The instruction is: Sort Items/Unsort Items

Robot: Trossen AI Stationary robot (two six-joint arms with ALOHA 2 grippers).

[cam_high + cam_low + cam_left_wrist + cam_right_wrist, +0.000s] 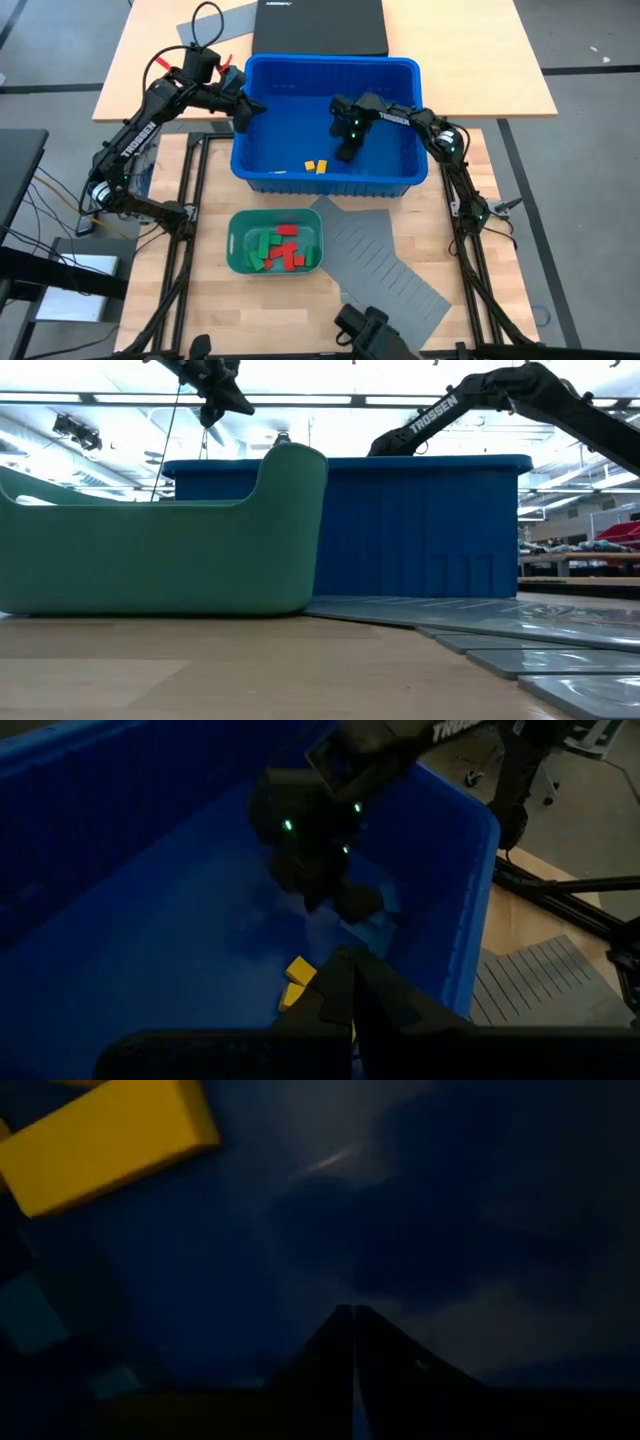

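We judge the main risk to be an empty grasp: the right tool (346, 150), low inside the blue bin (400, 70), is clenched with nothing visible between its fingers, while the yellow blocks (317, 166) lie just beside it. The left tool (243, 118), also clenched and empty, hovers over the bin's rim. Red and green blocks (281, 249) sit in the green tray (236, 222).

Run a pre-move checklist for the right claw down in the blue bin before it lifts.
1. Right claw inside the blue bin: ok.
2. Right claw shut: ok.
3. Block held between its fingers: no; none shows.
4. Yellow blocks lying on the bin floor beside it, not gripped: ok.
5. Left claw shut, at the bin's left wall, apart from the right arm: ok.
6. Green tray holding red and green blocks, space left: ok.
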